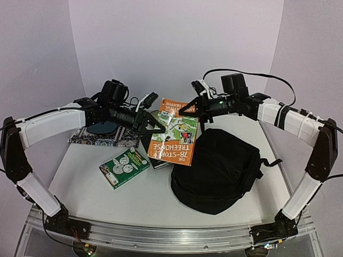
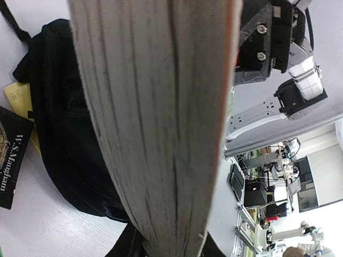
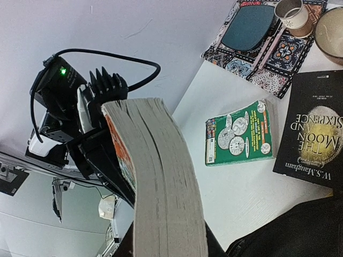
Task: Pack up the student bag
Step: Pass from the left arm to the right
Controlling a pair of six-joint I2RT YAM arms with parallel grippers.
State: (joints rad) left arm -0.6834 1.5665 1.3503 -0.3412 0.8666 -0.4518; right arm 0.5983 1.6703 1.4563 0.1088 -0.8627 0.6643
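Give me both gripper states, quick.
Left gripper: closed, holding the book.
Right gripper: closed on the same book, at its far edge.

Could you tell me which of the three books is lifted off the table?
The orange Treehouse book, held up between the left gripper and right gripper; the green book and black Maugham book lie flat on the table.

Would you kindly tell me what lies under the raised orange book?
A black book lies on the table beneath it. From above, the orange book hides most of it, showing only its lower edge.
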